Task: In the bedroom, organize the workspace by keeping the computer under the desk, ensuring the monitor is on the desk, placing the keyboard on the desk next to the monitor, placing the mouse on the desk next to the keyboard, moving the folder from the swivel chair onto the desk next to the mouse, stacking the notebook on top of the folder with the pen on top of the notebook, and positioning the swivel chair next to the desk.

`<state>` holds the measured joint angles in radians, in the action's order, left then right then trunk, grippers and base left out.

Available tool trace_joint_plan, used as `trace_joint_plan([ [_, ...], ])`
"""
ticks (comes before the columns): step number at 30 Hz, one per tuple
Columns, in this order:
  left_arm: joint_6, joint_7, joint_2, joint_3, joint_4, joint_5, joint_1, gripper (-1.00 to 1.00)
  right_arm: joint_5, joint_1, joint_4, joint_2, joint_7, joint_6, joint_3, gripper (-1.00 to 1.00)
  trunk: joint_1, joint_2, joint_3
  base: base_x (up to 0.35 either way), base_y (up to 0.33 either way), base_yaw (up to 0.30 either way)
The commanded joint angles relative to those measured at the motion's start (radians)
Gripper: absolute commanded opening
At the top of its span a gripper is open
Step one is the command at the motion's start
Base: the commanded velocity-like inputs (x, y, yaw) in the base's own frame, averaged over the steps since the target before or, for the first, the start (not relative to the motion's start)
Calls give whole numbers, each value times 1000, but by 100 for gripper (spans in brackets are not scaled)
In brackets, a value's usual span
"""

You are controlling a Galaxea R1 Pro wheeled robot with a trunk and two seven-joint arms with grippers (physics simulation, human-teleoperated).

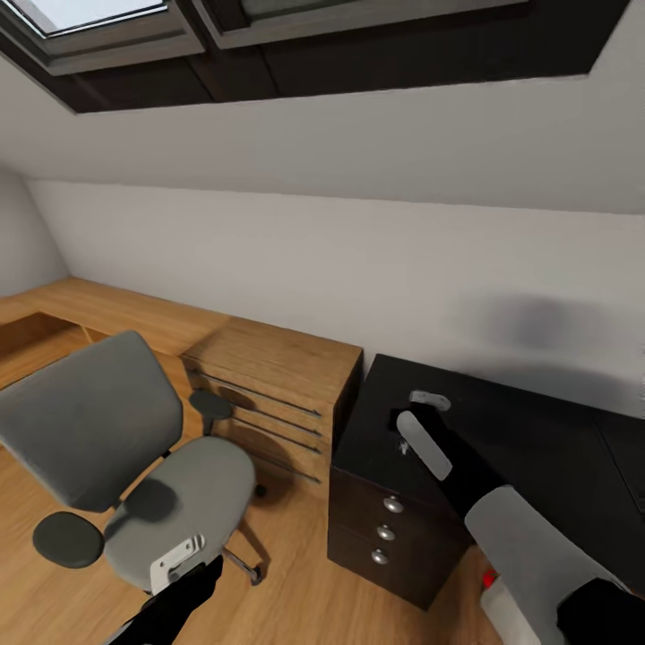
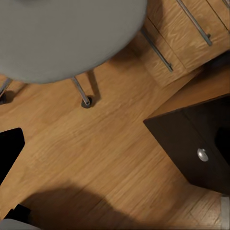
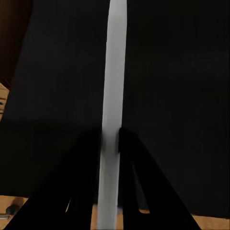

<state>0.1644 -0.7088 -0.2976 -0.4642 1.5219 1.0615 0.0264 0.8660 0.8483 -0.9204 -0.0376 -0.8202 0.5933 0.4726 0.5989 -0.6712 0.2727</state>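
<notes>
Your right gripper (image 3: 110, 143) is clamped on the pen (image 3: 113, 86) above the desk (image 1: 537, 439); your left gripper (image 1: 179, 560), state unclear, hangs by the swivel chair (image 1: 116, 448).

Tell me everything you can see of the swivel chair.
The swivel chair has a grey padded seat and tall grey back, round dark armrests and chrome legs on castors. It stands upright on the wood floor, beside the wooden drawers, left of the black desk. Its seat looks bare; nothing touches it.
</notes>
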Motion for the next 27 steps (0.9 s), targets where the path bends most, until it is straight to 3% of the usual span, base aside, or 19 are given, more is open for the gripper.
trace_joint_plan([
  [1, 3, -7, -1, -2, 1, 3, 1, 100, 20, -2, -15, -14, -10, 2, 4, -100, 0, -1, 2, -1, 0, -176],
  [2, 3, -7, 0, -4, -1, 4, 1, 100, 42, -7, -40, -38, -15, 3, 4, -100, 0, -1, 2, -1, 0, -209],
  [6, 3, -7, 1, -9, -10, 3, 1, 100, 81, -15, -79, -81, -20, 4, 4, -100, 0, -1, 2, -1, 0, -240],
  [11, 1, -8, 1, -51, -27, 1, 1, 100, 124, -20, -111, -141, -23, 5, 4, -100, 0, -1, 2, 0, 0, -278],
  [16, 0, -9, 1, -63, -34, 0, 1, 100, 130, -21, -116, -162, -23, 6, 3, -100, 0, -1, 2, 0, 0, -290],
  [18, 0, -9, 2, -68, -36, -1, 1, 100, 132, -21, -118, -187, -23, 6, 3, -100, 0, -1, 2, 0, 0, -292],
  [27, -2, -9, 1, -69, -38, -3, 1, 100, 149, -21, -119, -248, -22, 2, 0, -100, 0, -1, 2, 0, 0, -293],
])
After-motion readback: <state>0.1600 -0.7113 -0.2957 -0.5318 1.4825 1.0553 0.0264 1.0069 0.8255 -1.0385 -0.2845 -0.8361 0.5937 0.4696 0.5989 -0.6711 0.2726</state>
